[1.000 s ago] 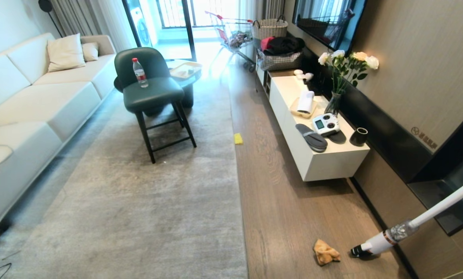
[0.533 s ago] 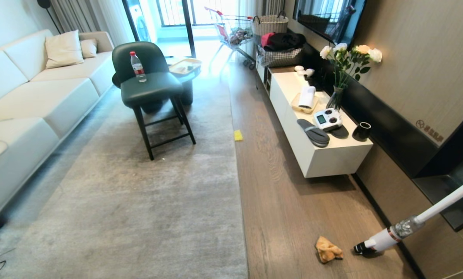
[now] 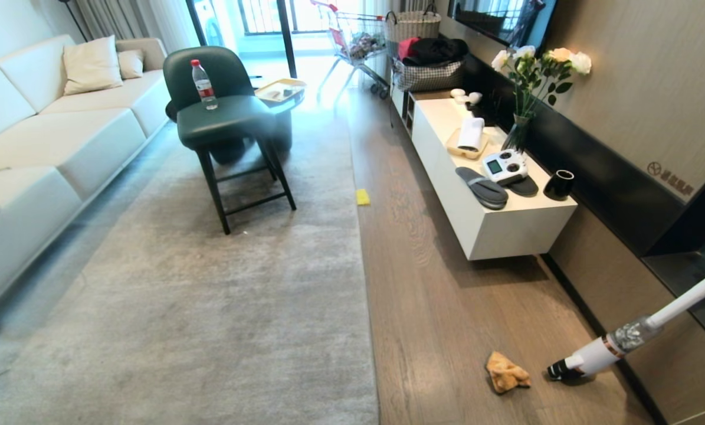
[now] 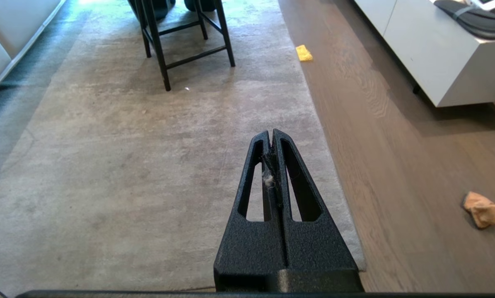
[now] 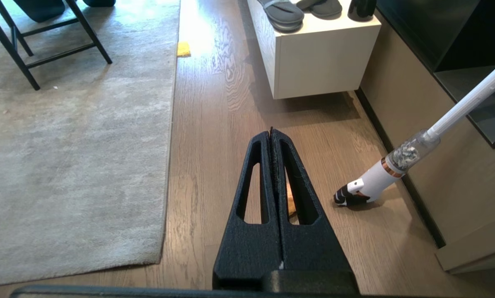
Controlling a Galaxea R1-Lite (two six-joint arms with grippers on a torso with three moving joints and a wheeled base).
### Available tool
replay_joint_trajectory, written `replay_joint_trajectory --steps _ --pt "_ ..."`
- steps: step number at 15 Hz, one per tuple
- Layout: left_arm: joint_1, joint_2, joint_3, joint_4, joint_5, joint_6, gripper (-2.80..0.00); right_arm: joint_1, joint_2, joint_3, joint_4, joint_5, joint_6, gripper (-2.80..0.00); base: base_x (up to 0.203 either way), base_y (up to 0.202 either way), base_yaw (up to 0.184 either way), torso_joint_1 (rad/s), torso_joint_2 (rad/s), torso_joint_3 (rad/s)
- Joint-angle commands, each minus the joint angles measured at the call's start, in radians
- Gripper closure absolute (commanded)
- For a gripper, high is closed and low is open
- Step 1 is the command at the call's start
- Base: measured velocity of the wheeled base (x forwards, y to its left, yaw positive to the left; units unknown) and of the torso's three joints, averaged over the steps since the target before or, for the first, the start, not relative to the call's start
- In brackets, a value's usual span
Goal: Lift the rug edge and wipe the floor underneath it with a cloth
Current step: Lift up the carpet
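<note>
Only our head view has shifted; nothing else moved. Our left fingers (image 4: 271, 134) press together empty above the pale grey short-pile rug (image 4: 148, 157). Our right fingers (image 5: 271, 133), likewise closed, hang above the crumpled orange-yellow cloth (image 3: 507, 372) on the grey-brown plank floor (image 5: 214, 124).

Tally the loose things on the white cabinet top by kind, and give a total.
Slippers: 2
Remote controller: 1
Black cup: 1
Vase of flowers: 1
Tray with a white roll: 1
Small white objects at the far end: 2
Total: 8
</note>
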Motion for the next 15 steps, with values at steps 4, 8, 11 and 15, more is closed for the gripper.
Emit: replay_joint_trajectory --steps 4,8,11,15 --pt "0.000 0.001 0.000 -0.001 0.000 0.000 0.00 0.000 0.001 0.000 0.000 -0.001 0.000 0.00 0.000 0.000 0.000 -0.141 0.51 0.355" --pt "0.000 0.001 0.000 -0.001 0.000 0.000 0.00 0.000 0.001 0.000 0.000 -0.001 0.001 0.00 0.000 0.000 0.000 -0.106 0.47 0.372" --pt "0.000 0.001 0.000 -0.001 0.000 0.000 0.00 0.000 0.001 0.000 0.000 -0.001 0.002 0.00 0.000 0.000 0.000 -0.058 0.46 0.390" --pt "0.000 0.001 0.000 -0.001 0.000 0.000 0.00 0.000 0.001 0.000 0.000 -0.001 0.002 0.00 0.000 0.000 0.000 -0.018 0.45 0.413"
